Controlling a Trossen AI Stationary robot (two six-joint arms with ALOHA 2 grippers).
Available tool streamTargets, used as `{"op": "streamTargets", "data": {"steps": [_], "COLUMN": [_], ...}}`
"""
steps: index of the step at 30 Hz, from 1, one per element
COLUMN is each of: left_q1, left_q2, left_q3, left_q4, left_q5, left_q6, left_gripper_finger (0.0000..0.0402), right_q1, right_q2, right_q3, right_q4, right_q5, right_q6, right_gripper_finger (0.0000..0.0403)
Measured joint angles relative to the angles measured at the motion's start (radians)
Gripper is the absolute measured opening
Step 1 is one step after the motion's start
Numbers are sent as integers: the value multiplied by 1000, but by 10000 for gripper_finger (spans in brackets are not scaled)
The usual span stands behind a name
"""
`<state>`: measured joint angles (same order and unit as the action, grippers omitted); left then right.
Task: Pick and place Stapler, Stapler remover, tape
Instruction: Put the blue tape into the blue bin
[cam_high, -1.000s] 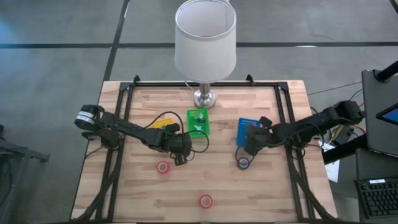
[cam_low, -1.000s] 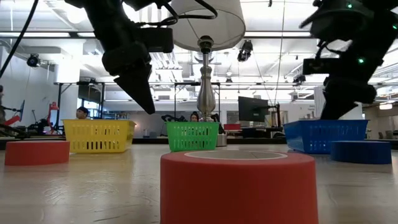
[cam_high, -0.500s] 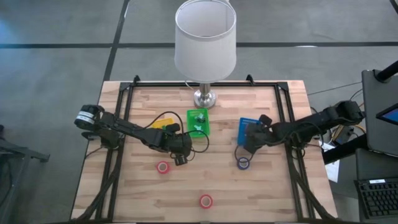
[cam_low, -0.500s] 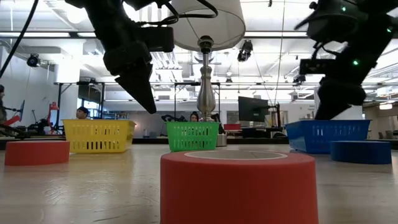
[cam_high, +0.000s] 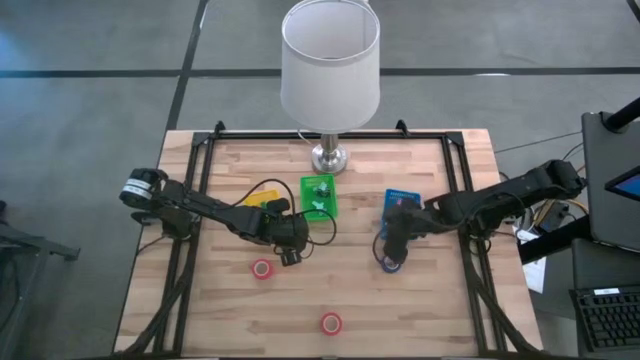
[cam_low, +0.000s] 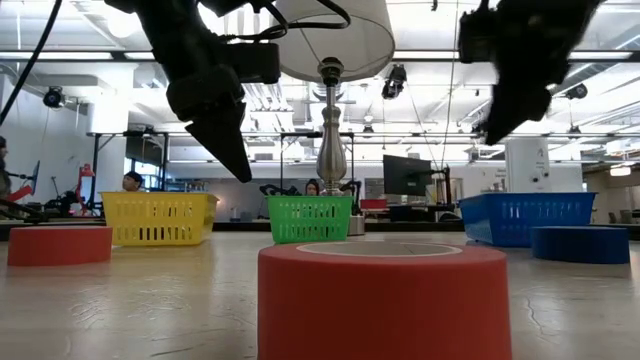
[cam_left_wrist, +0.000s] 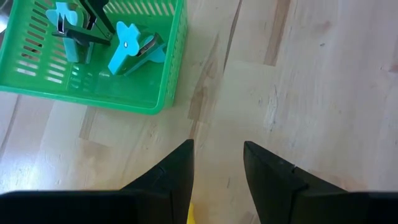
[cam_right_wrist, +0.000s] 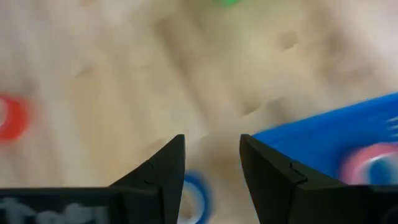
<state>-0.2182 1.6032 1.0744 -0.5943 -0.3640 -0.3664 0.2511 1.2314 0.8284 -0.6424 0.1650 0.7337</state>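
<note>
On the pale wooden slatted table (cam_high: 350, 300), at the frame's centre, stand a green plastic basket (cam_high: 319, 197), holding light-blue staple removers (cam_left_wrist: 127, 48), and a blue plastic basket (cam_high: 398, 203) just right of it. The right gripper (cam_high: 385, 248), right of centre, hangs with its fingers parted directly over the small blue ring of tape (cam_high: 389, 263), apparently without touching it. The roll looks light, stiff and smooth; pinching across its rim, or one finger through the core, should hold it. The left gripper (cam_high: 290, 252), left of centre, is also spread and empty, near a small red tape ring (cam_high: 262, 268); another red ring (cam_high: 331, 323) lies at bottom centre.
</note>
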Motion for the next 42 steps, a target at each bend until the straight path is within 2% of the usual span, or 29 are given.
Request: {"op": "streamTargets", "data": {"steps": [6,11,18,24,35,42], "left_q1": [0,0,0,-1,-1,-1], "left_q2": [0,0,0,0,0,0], "left_q3": [0,0,0,0,0,0], "left_q4": [4,11,44,65,63,63], "left_q5": [0,0,0,0,0,0], "left_q6": [0,0,-3,-3,-3,-3], "left_gripper_finger": [142,142,142,142,142,142], "right_q1": [140,223,233,221,134,84], "right_q2": [83,183,262,298,403,480], "right_q3": [-9,-1,75,84,77,82], "right_q4": [-5,-21,-208,-211,-187,-183], "right_q5": [-80,-99,-90,-88,-97,-242], "right_q6": [253,359,465,681,679,558], "right_gripper_finger": [146,155,169,171,171,171]}}
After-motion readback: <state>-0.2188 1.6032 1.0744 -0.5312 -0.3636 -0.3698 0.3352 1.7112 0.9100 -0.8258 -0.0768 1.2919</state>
